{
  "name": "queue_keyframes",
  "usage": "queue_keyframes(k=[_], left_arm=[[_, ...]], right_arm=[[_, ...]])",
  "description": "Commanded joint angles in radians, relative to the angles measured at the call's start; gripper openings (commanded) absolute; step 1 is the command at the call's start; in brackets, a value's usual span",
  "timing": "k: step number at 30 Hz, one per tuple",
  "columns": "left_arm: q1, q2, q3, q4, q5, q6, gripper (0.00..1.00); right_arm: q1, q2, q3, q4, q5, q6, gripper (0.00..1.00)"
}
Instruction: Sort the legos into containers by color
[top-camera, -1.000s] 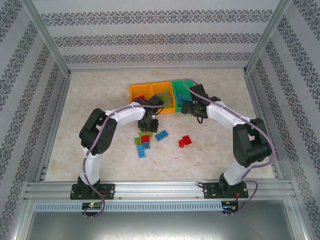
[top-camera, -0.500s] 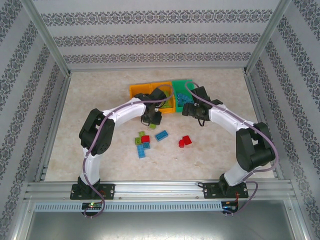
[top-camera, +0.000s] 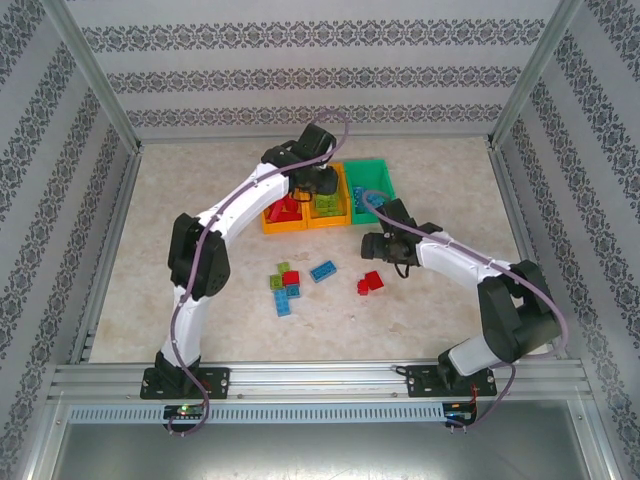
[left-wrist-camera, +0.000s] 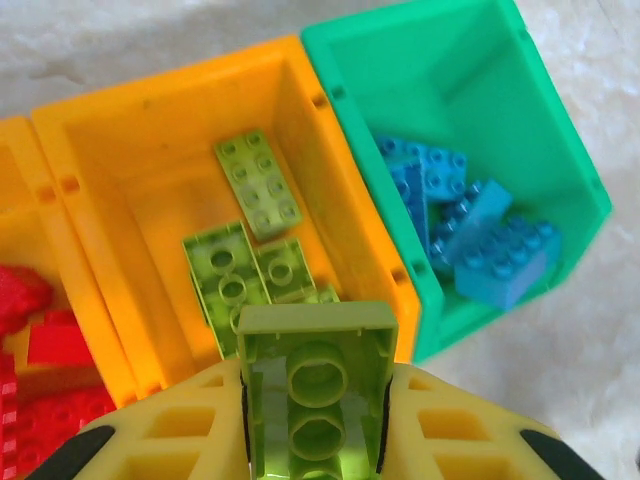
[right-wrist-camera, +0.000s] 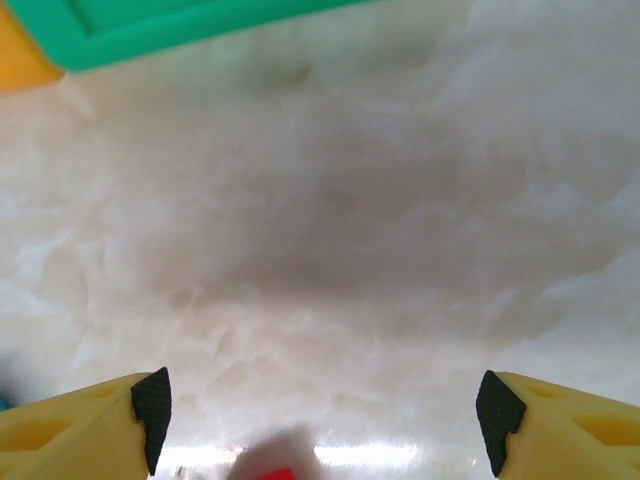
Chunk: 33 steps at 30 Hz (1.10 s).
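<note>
Lime brick (left-wrist-camera: 315, 345) poised over the middle bin (left-wrist-camera: 170, 80); right hand (top-camera: 385, 243) wide by the red bricks (top-camera: 371, 282).
Toward the bench's (top-camera: 200, 200) far edge, the left hand (left-wrist-camera: 315, 440) pinches the lime brick directly above the middle bin, which holds other lime pieces, so letting go there would likely sort it by colour. Nearer mid-bench, the right hand hangs open and empty, the red bricks just on its near side, probably its next pick.

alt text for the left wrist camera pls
The left gripper holds a lime green lego, underside toward the camera, over an orange-yellow bin containing lime green legos. To its right, a green bin holds blue legos; at the left edge, red legos lie in a second orange-yellow bin.
</note>
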Motion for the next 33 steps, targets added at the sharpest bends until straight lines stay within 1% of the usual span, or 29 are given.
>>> queue_keyframes(k=[1,5,10,15,20,25,27,33], left_arm=[[0.038,0.091,0.079,-0.029,0.048,0.019,0.27],[0.066,0.169,0.161,-0.024,0.072,0.010,0.28],[0.092,0.207,0.175,0.020,0.128,-0.023,0.29],[0.103,0.219,0.176,0.040,0.159,-0.053,0.33],[0.105,0.221,0.174,0.059,0.192,-0.067,0.39],[0.103,0.225,0.169,0.085,0.249,-0.090,0.51],[0.101,0.223,0.164,0.089,0.266,-0.096,0.59],[0.090,0.175,0.099,0.095,0.277,-0.086,0.67]], right_arm=[[0.038,-0.049,-0.035,-0.011,-0.005,0.017,0.82],[0.061,-0.089,-0.089,-0.012,-0.011,0.055,0.82],[0.069,-0.146,-0.156,0.005,-0.031,0.097,0.82],[0.077,-0.177,-0.192,0.002,-0.075,0.083,0.82],[0.096,-0.175,-0.195,-0.023,-0.076,0.056,0.82],[0.103,-0.132,-0.182,-0.023,-0.065,0.059,0.81],[0.102,-0.099,-0.166,-0.021,-0.064,0.064,0.80],[0.111,-0.043,-0.134,-0.017,-0.072,0.073,0.75]])
